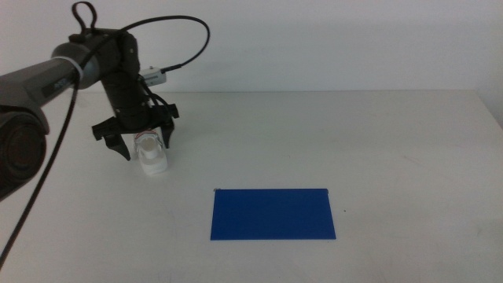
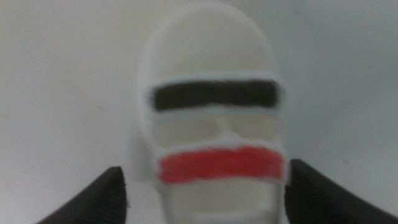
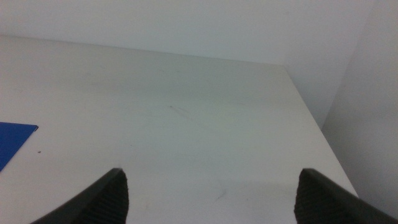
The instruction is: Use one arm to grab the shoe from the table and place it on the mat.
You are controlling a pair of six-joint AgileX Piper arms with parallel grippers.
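Note:
The white shoe (image 1: 152, 157) stands on the white table (image 1: 377, 141) at the left, behind and to the left of the dark blue mat (image 1: 272, 214). My left arm (image 1: 86, 63) reaches in from the left. Its left gripper (image 1: 145, 148) is open, with one jaw on each side of the shoe's rear part, apart from it. In the left wrist view the shoe (image 2: 211, 124) fills the middle, blurred, with a black strap and a red strap, between the two jaws of the left gripper (image 2: 205, 190). My right gripper (image 3: 211, 186) is open and empty, and is out of the middle view.
The right wrist view shows bare table (image 3: 186, 118), its far right edge and a corner of the mat (image 3: 12, 143). A black cable (image 1: 189, 39) loops above the left arm.

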